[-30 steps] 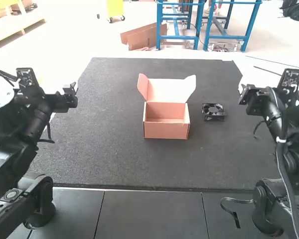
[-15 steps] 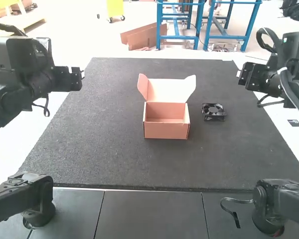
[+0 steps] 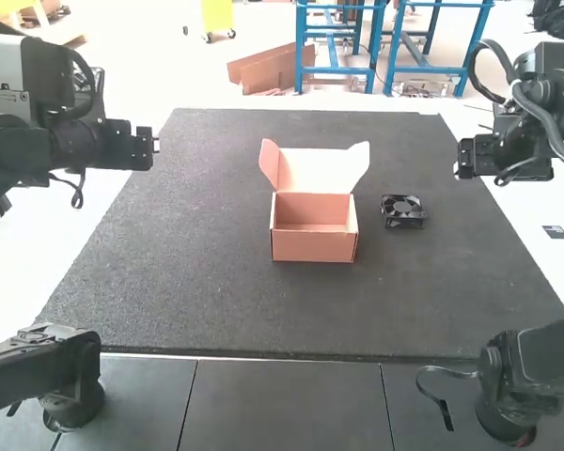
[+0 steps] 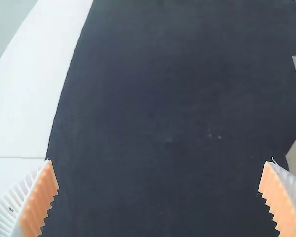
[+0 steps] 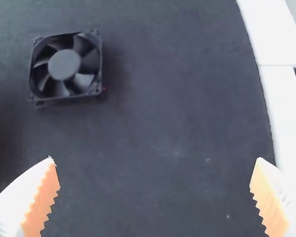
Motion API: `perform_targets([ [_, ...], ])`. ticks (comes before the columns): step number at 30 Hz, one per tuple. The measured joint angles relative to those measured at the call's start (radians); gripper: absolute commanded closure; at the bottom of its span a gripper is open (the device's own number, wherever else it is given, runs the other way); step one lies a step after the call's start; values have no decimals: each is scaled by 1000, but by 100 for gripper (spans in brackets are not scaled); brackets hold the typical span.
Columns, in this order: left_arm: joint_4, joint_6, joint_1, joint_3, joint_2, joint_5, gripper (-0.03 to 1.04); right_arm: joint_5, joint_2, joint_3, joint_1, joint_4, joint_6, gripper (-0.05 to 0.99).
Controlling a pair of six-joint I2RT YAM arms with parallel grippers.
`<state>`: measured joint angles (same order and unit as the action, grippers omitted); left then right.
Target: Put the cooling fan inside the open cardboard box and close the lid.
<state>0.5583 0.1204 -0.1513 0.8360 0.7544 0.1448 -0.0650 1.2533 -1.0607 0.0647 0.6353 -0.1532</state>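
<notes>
On gritty mat (image 3: 216, 244), square fan (image 3: 402, 209) beside open cardboard box (image 3: 312, 242), ribbed fingers (image 5: 37, 197) spread.

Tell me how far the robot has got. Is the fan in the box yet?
Nothing is done yet. The cooling fan lies on the black mat beside the cardboard box, and the lid stands up open. Nothing is in hand: the right gripper hangs open above the mat near the fan, the left gripper open far off. To do: grab the fan, drop it in, shut the lid.
</notes>
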Motion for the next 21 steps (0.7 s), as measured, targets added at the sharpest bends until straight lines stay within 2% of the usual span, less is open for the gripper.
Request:
perform_targets([
  [3,13,0,-5,0,0,-6,4,63,76,-54,44,53,-18,4],
  [9,17,0,-12,0,40,-26,4,178,181,-73,68,60,-29,5],
  [15,28,0,-19,50,127,-52,4,217,376,-117,69,55,-36,5],
  [21,7,0,-19,66,156,-61,4,218,560,-253,68,28,-50,4],
])
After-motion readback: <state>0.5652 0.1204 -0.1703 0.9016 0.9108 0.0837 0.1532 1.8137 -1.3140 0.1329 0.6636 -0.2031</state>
